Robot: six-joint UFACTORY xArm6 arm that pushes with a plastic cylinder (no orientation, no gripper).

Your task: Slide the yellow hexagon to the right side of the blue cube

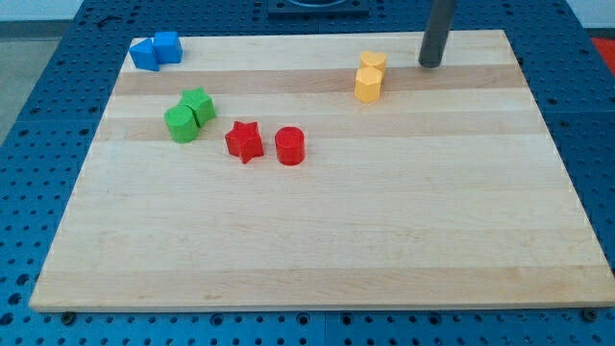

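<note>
Two yellow blocks touch near the view's top right of centre: a yellow hexagon (368,85) in front and a second yellow block (374,61) just behind it, its shape unclear. The blue cube (168,46) sits at the top left corner of the wooden board (317,231), touching another blue block (145,55) on its left. My tip (430,63) rests on the board near the top edge, about a block's width to the right of the yellow pair and apart from them.
Two green blocks (189,114) touch each other at the left. A red star (244,141) and a red cylinder (289,146) lie side by side left of centre. A blue perforated table surrounds the board.
</note>
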